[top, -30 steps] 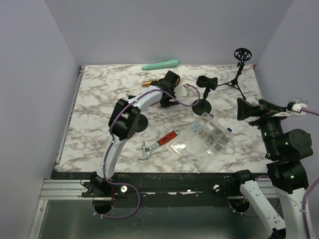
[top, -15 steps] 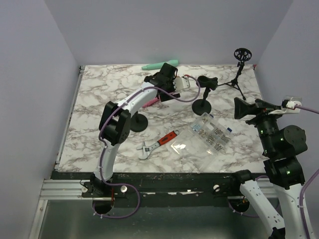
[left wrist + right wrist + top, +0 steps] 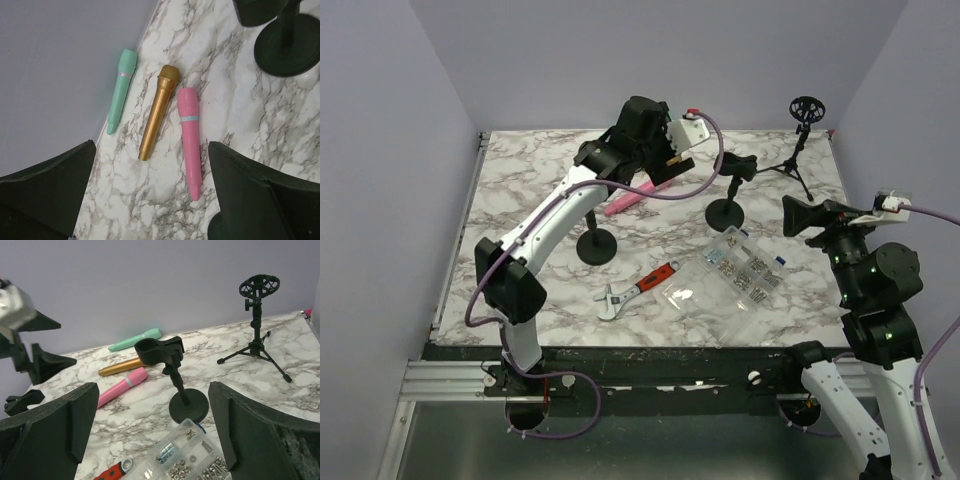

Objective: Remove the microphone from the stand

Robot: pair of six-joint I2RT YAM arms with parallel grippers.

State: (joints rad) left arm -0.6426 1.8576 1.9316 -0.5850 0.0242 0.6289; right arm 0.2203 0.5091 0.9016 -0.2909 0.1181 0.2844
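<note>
Three mics flat on the counter (image 3: pixel 520 200) and no holder seen with one in it, so reads as removal done, with the letting-go step done and the left arm now drawing away.

From above: left end effector (image 3: pixel 665 160) raised over the far middle, jaws wide, gripping nothing. Pink mic (image 3: pixel 625 203) just below it, half hidden by the arm. Right end effector (image 3: pixel 790 215) at the right edge, likewise wide open and empty. Next move probably calls for drawing the left arm further up and away, minding the cable (image 3: pixel 705 190) looped toward the clip stand (image 3: pixel 728 205). Plenty of bare marble on the left. Tighter on the right, with tripod (image 3: pixel 800 150), box (image 3: pixel 735 272) and wrench (image 3: pixel 638 288) nearby, and a round-based stand (image 3: pixel 597 245) beside the arm.

From the left wrist: looks straight down between spread fingers (image 3: pixel 45 190) at mint mic (image 3: pixel 122 90), gold mic (image 3: pixel 159 111) and pink mic, lying side by side and close together. Mint mic nearest the back wall (image 3: pixel 60 60), hard by the counter's far edge, so little room to sweep that way.

From the right wrist: shows the clip stand's holder empty and the tripod's cradle empty too, all three mics lying beyond them along the wall. Clear air between this end effector and the clip stand, box just beneath.
</note>
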